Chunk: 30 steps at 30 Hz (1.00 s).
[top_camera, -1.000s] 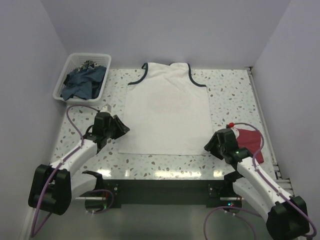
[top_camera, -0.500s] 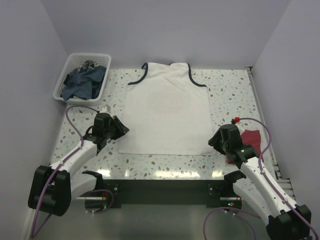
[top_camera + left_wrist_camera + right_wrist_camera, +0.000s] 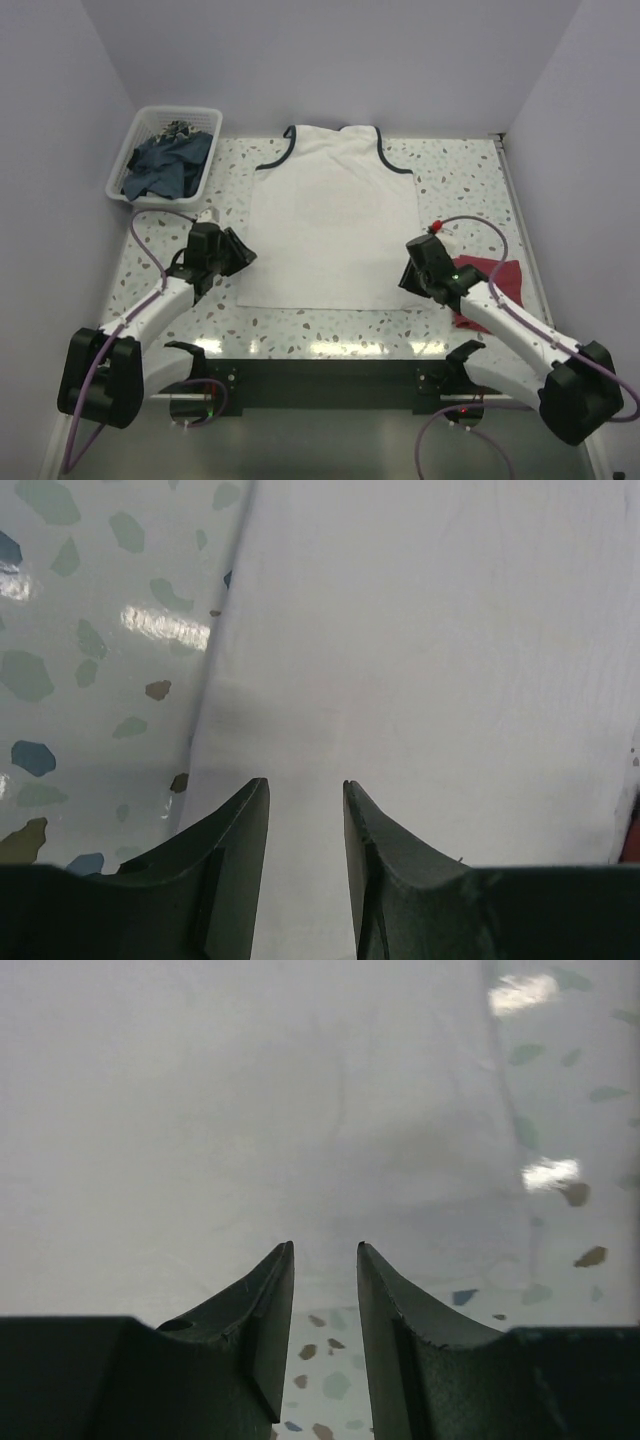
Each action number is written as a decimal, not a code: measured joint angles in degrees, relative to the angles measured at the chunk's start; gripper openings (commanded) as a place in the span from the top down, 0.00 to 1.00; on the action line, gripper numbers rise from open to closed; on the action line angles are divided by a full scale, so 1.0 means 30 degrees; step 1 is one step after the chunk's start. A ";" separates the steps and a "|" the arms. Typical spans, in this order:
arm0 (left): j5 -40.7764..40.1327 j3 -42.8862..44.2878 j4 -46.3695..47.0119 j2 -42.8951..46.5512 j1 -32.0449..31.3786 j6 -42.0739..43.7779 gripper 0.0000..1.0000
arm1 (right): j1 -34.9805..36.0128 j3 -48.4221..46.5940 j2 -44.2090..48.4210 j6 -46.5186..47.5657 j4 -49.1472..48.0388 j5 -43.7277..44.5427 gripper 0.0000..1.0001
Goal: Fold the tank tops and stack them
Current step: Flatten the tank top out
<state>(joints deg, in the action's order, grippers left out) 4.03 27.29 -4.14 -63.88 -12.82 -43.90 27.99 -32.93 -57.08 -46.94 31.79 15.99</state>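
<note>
The right arm has swung in from over the dark red tank top (image 3: 503,279) and its gripper (image 3: 408,276) now sits at the near right corner of the white tank top (image 3: 335,225). More of the red cloth is uncovered than a second ago. The left gripper (image 3: 247,256) has hardly shifted from the near left corner of the hem.

The white top lies flat in the middle of the speckled table (image 3: 455,180). Its long axis runs from near to far: the hem faces the arm bases, and the navy-trimmed neck and armholes point at the back wall. Any print or writing on it is too faint to read from above.

The red top lies crumpled near the table's right edge, apart from the white one, with the right arm crossing over part of it.

On the left wrist camera, the claw (image 3: 305,792) stands partly open with a narrow gap, holding nothing, over white cloth just inside the garment's edge. On the right wrist camera, the other claw (image 3: 325,1252) is likewise slightly parted and empty, poised over the hem where cloth meets table.

A white basket (image 3: 121,165) of dark blue clothes sits at the far left corner.
</note>
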 measured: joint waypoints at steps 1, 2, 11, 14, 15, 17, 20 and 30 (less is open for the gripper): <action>-0.0058 0.0284 0.0015 -0.0240 0.0138 0.0000 0.59 | 0.1071 -0.0765 -0.0678 -0.0022 -0.0146 0.0474 0.64; -0.0102 0.0590 0.0044 -0.0495 0.0313 0.0007 0.59 | 0.2135 -0.1566 -0.1472 -0.0029 -0.0357 0.0911 0.64; -0.0131 0.5821 0.0546 -0.6098 0.1756 0.0510 0.59 | 0.7293 -0.9515 -1.1271 0.0466 -0.2273 0.2302 0.62; 0.0102 0.6819 0.1166 -0.7774 0.1756 0.0517 0.59 | 0.7934 -1.1642 -1.4098 0.0685 -0.2820 0.2229 0.62; 0.0117 0.6827 0.1224 -0.8029 0.1756 0.0503 0.59 | 0.8072 -1.2123 -1.4855 0.0772 -0.2973 0.2208 0.62; 0.0138 0.6550 0.1297 -0.8145 0.1756 0.0495 0.59 | 0.8276 -1.2451 -1.5905 0.0947 -0.3213 0.2200 0.62; 0.0044 0.5836 0.1545 -0.7985 0.1756 0.0488 0.59 | 0.8648 -1.1839 -1.6356 0.1042 -0.3373 0.2237 0.61; -0.0678 0.3213 0.1807 -0.4983 0.1763 0.0284 0.57 | 1.0105 -0.6171 -1.2757 0.0634 -0.4903 0.2310 0.60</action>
<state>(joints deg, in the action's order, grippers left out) 2.00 36.93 1.28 -78.83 -7.53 -43.05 58.30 -51.44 -95.35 -45.04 17.08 22.92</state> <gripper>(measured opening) 0.427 0.393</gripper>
